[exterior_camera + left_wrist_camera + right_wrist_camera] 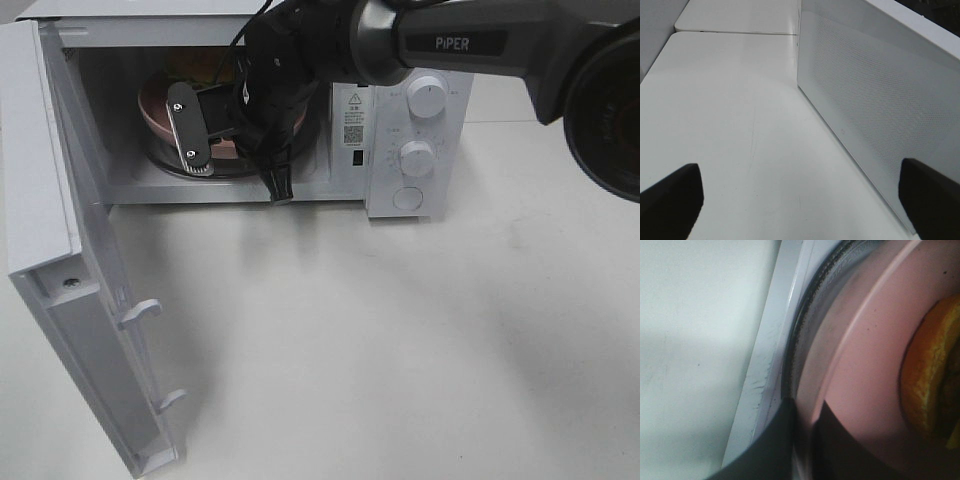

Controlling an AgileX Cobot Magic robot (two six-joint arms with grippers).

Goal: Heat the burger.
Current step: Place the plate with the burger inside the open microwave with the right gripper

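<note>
Right gripper [807,412]: jaws pressed together, pinching the near rim of the pink plate [875,340]. The plate sits over the glass turntable [810,300] inside the microwave [400,40]; whether its full weight has settled on the glass cannot be told. The burger [935,375] is on the plate, toward the far side of the cavity and clear of the fingers. Left gripper [800,200]: jaws spread wide, holding nothing, hanging over the white table [730,125] just left of the open door [70,290], outside its perforated panel. Judgement: the loading step is in hand, with the plate in the cavity and not yet let go. The next move calls for parting the right jaws and drawing them back toward the near side without dragging the rim. After that the door must be swung shut and a knob [428,95] turned. Legible writing: "PiPER" on the right arm [466,43]. The warning label [353,115] on the control panel carries a triangle and a code square; its text is too small to read.
</note>
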